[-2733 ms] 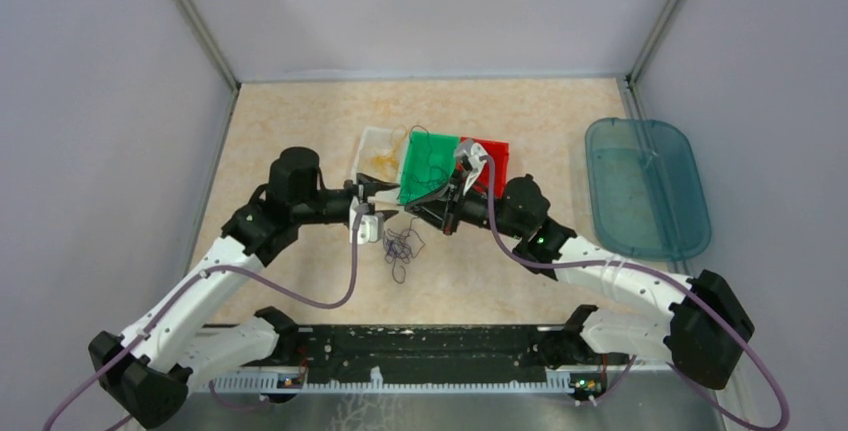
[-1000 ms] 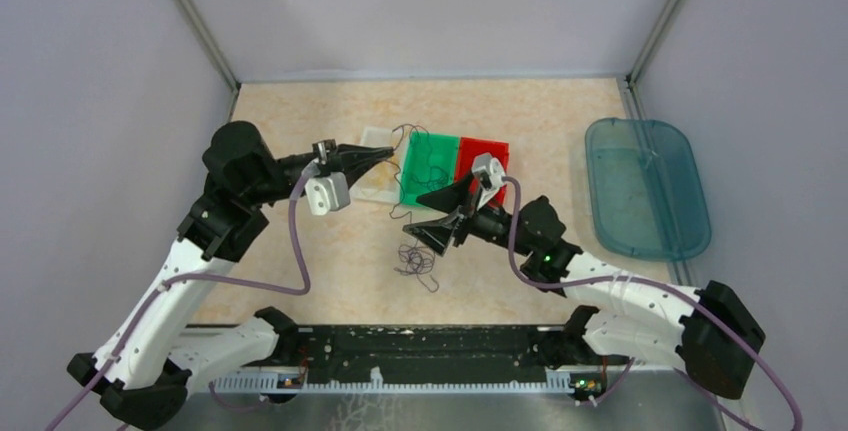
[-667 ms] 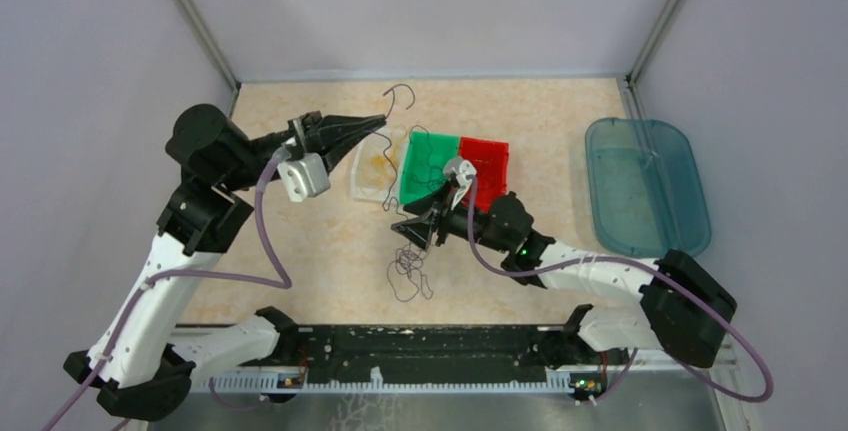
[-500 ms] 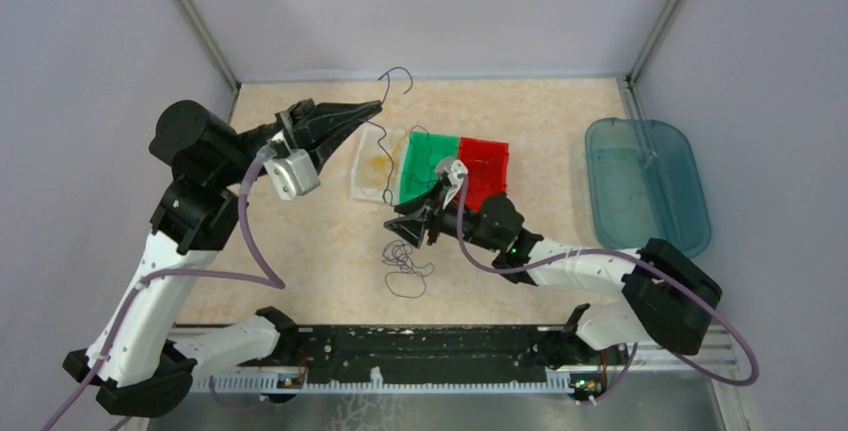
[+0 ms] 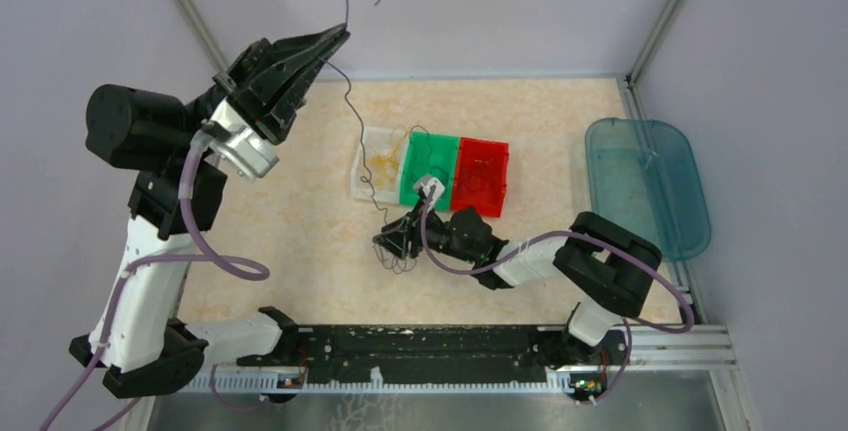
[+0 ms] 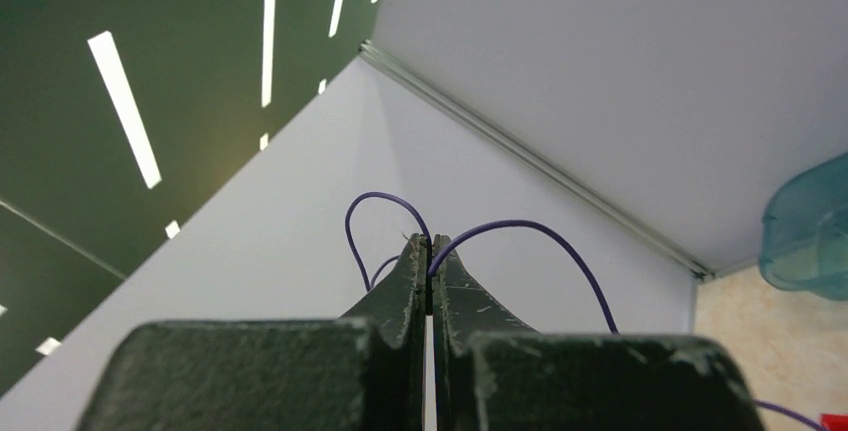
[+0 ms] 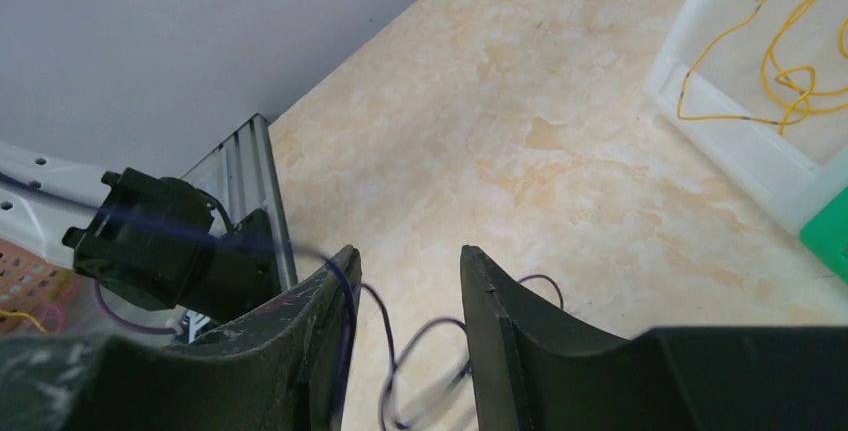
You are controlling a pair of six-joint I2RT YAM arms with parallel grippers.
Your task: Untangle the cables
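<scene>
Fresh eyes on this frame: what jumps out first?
The left gripper, high at upper left and shut on a thin purple cable that hooks above it and trails down toward the middle of the table. There the right gripper sits low and open over the dark tangle, just in front of the white, green and red bins.

Colours here: dark purple cable (image 6: 520,223), yellow cable (image 5: 381,162) in a whitish bin (image 5: 366,185), green bin (image 5: 440,151), red bin (image 5: 482,176), teal tray (image 5: 660,201), beige marbled table (image 5: 290,221).

Robot lab cell here: plain grey panels (image 5: 450,11) wall the bench (image 5: 290,241), aluminium posts (image 5: 195,19) at far corners, slotted rail (image 5: 430,383) along the near edge.
</scene>
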